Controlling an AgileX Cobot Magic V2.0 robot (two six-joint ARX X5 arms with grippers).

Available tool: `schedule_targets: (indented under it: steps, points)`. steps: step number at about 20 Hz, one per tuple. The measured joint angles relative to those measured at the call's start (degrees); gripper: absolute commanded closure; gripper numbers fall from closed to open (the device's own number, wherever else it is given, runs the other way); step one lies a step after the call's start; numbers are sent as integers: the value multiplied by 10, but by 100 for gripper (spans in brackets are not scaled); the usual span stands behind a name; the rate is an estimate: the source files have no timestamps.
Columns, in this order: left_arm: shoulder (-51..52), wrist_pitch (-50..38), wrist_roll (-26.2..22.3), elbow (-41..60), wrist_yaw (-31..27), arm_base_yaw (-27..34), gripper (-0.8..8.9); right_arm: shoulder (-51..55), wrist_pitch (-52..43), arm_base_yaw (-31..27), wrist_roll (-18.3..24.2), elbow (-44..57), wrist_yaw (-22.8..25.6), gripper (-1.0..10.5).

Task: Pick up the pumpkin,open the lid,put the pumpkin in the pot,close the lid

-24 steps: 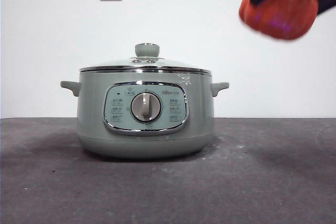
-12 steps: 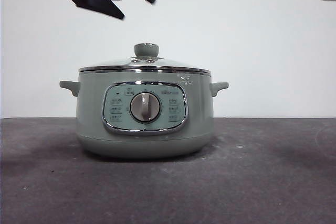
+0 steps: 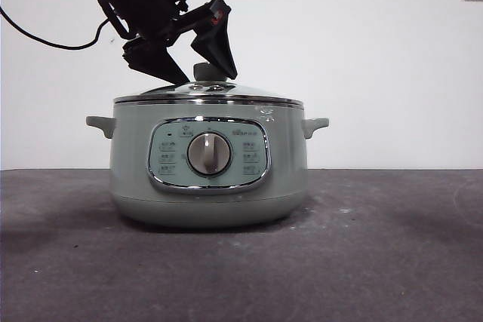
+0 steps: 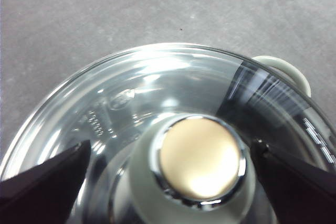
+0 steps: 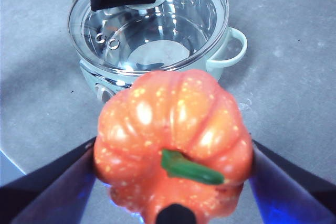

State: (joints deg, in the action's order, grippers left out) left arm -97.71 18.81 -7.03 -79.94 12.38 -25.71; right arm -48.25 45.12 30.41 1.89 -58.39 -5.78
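The pumpkin is pinched in the right pincer, up and to the right of the pot. The lid is still on, its knob straddled by the spread left pincer.

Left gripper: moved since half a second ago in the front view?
Yes. The left gripper has come down from beside the wall socket to straddle the lid knob, jaws open; the pot has not moved.

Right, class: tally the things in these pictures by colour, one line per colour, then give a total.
Sage-green: 1, the pot
Clear glass with a sage-green knob: 1, the lid
Orange-red: 1, the pumpkin
Black: 2, the left gripper and the right gripper
Total: 5
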Motion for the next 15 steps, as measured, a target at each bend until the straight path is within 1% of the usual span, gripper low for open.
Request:
schedule_targets:
  steps: [4,8,15]
  points:
    - [0,0,0,0,0,-4,615,0,0,0,0,0,0,958]
    - [0,2,-1,0,2,-9,828,0,0,0,0,0,0,957]
    - [0,2,-3,0,2,-10,822,0,0,0,0,0,0,958]
